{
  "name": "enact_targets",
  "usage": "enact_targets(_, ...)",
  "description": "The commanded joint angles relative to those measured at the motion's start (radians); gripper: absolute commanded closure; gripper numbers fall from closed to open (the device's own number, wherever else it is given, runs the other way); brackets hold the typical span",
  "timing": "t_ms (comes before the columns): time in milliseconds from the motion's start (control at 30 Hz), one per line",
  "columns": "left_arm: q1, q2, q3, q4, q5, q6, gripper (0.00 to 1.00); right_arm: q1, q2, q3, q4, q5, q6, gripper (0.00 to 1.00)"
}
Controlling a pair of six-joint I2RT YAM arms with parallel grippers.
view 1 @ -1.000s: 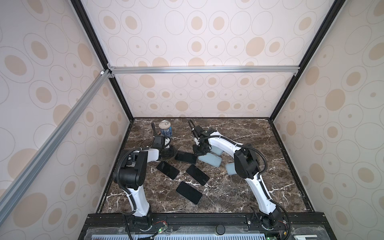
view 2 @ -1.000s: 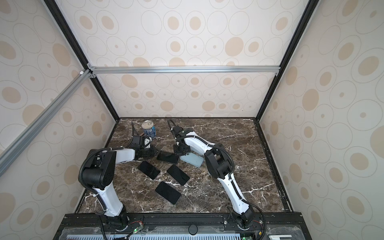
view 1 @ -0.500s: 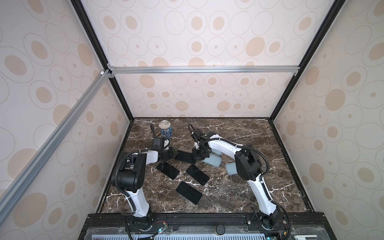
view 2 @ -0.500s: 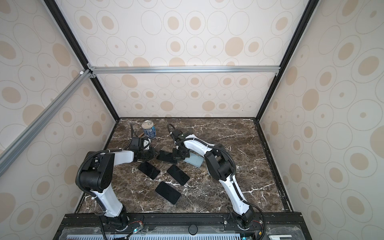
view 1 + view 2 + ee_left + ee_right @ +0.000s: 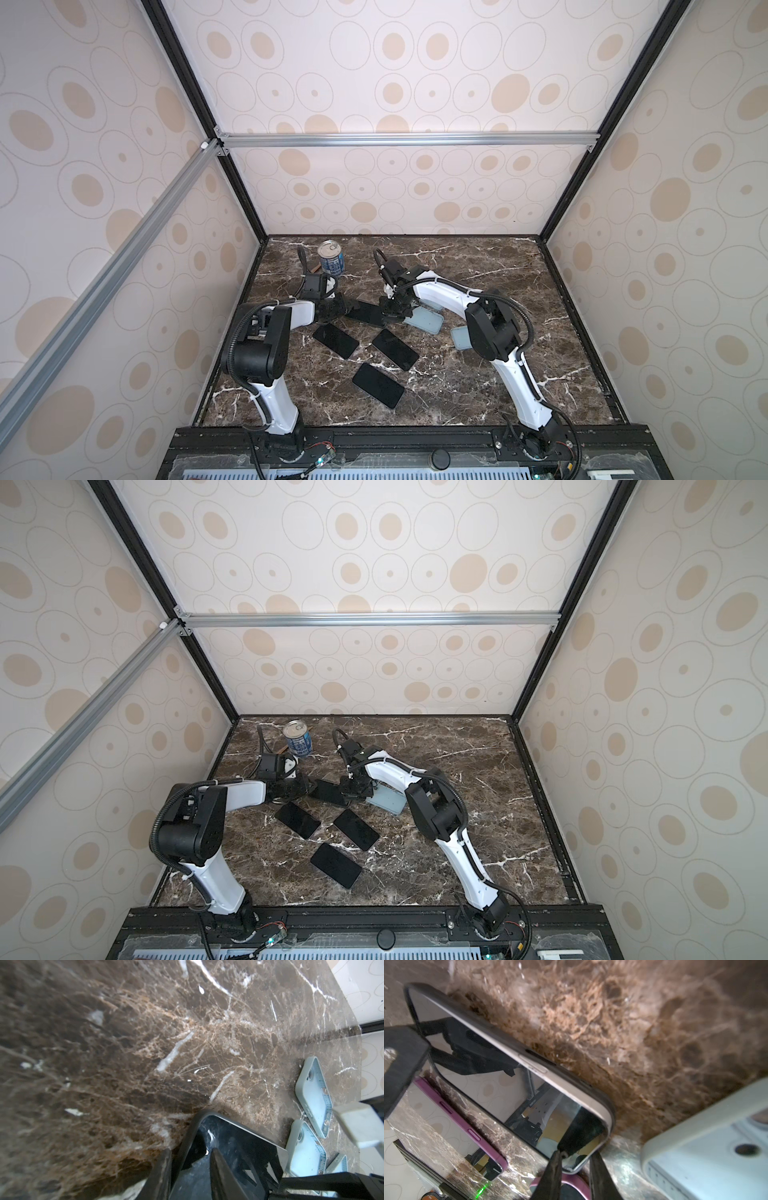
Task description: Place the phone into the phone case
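Observation:
A black phone (image 5: pixel 365 312) (image 5: pixel 330 791) lies on the marble between both grippers, seated in a dark phone case (image 5: pixel 187 1136). Its silver side (image 5: pixel 562 1084) shows above the case's dark rim. My left gripper (image 5: pixel 347 309) (image 5: pixel 190 1167) is open, and its fingers straddle the case's edge at the phone's left end. At the right end my right gripper (image 5: pixel 390 313) (image 5: pixel 575 1164) is also open, with a corner of the phone between its fingers and a small gap on each side.
Three light blue empty cases (image 5: pixel 424 322) (image 5: pixel 459 336) (image 5: pixel 311 1093) lie right of the phone. In front of it lie three more black phones (image 5: pixel 336 340) (image 5: pixel 395 349) (image 5: pixel 378 384); one has a purple edge (image 5: pixel 456 1113). A blue can (image 5: pixel 329 257) stands behind the left gripper.
Both grippers' jaws have widened a little around the phone's ends. The right gripper has shifted slightly left onto the phone's corner. The phone has shifted slightly left.

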Motion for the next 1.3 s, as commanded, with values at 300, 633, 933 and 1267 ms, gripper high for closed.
enact_targets(300, 0.007, 0.001, 0.100, -0.082, -0.050, -0.009, 0.66, 0.001, 0.065, 0.185, -0.099, 0.185, -0.113, 0.74)
enact_targets(633, 0.008, 0.046, 0.086, -0.081, -0.040, 0.004, 0.66, -0.014, 0.183, 0.390, -0.213, 0.219, -0.187, 0.76)
enact_targets(933, 0.008, 0.054, 0.072, -0.083, -0.040, 0.014, 0.68, -0.025, 0.220, 0.444, -0.261, 0.227, -0.215, 0.84)
enact_targets(1267, 0.008, 0.067, 0.042, -0.062, -0.025, -0.010, 0.68, -0.022, 0.251, 0.408, -0.310, 0.092, -0.244, 0.88)
